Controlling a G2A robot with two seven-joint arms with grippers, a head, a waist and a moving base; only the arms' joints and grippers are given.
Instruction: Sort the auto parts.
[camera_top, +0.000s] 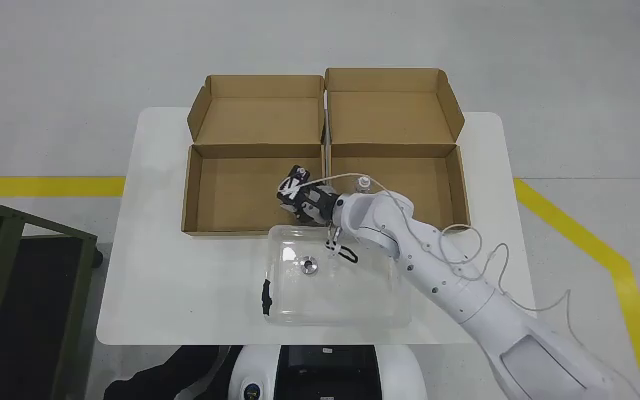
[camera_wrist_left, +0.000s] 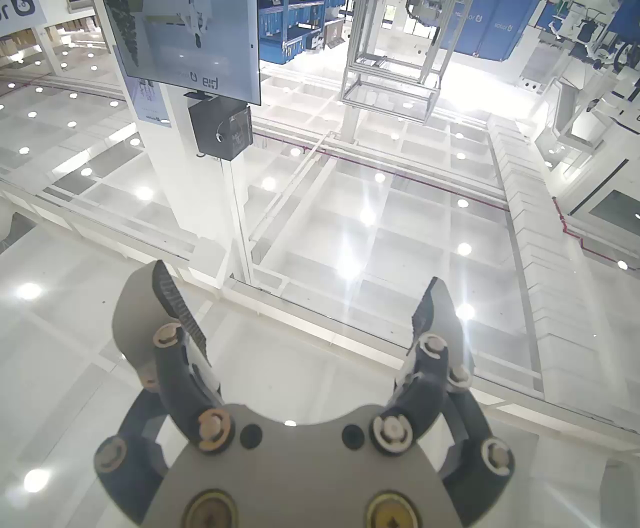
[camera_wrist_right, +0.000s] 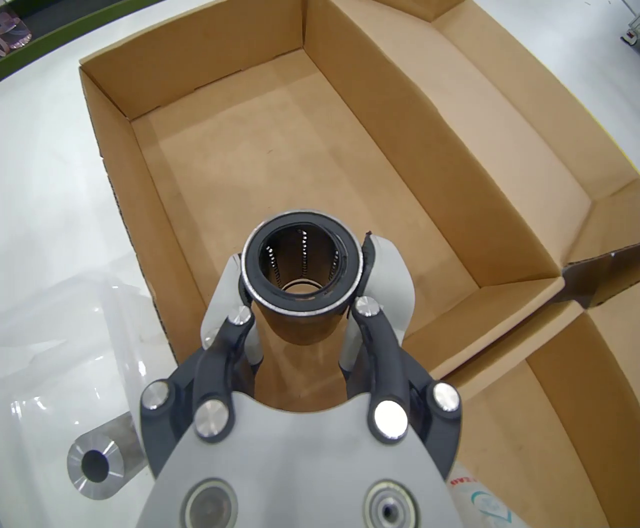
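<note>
Right fingers (camera_wrist_right: 395, 280) are clamped on the linear bearing (camera_wrist_right: 300, 325), over the right side of the left box (camera_wrist_right: 240, 165). Looks like steel, so hefty and slick; I'd pinch mid-barrel. Left fingers (camera_wrist_left: 180, 310) spread wide, empty.

Matt cardboard box (camera_wrist_right: 280, 165); shiny metal bearing (camera_wrist_right: 300, 320)

The right arm (camera_top: 440, 270) is a run of glossy white, rounded segments, with a thin white cable (camera_top: 470, 229) looping loosely alongside. The right gripper (camera_wrist_right: 302, 272) has a grey metal plate, black links, round silver screws and white finger shells. The left gripper (camera_wrist_left: 297, 295) has brass-toned screws and black ribbed pads (camera_wrist_left: 180, 310).
</note>
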